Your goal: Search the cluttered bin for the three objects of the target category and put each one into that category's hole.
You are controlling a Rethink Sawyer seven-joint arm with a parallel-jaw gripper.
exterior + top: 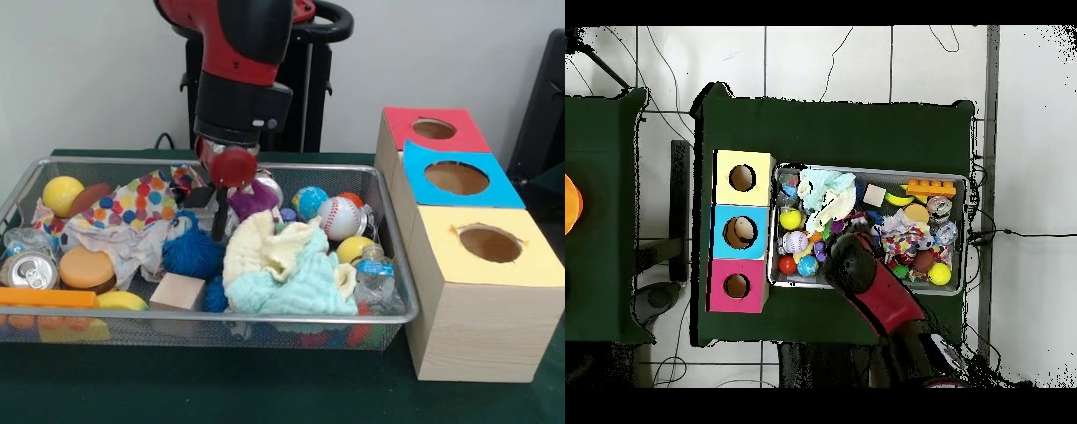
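1. Green tabletop (265,397): it carries everything, bin on one side and three wood-grain boxes in a row just beside it.
2. The wide silver wire-mesh bin (403,256) is stuffed: balls, a can, a wooden block, a water bottle.
3. The red and black arm (243,53) comes down into the back middle of the bin. In the overhead view it covers the bin's edge on the robot's side.
4. The box with the red card top and round hole (433,129) is the farthest of the row from the camera across the table, behind the blue and yellow ones. Nothing sits in or on it.
5. A cream and mint knitted cloth (282,265) and a polka-dot cloth (132,205) lie heaped over a lot of the clutter.
6. The gripper (219,216) is low among the stuff, beside a purple soft thing (252,199). I can't tell how open it is or whether it has anything.
7. The small plush animals: I can pick out a blue furry one with eyes, in the front middle of the bin. They should be light, squashy and not fragile or slippery. I'd pinch across the fat middle of the body and bite deep, since plush compresses. Watch for cloth snagging along.
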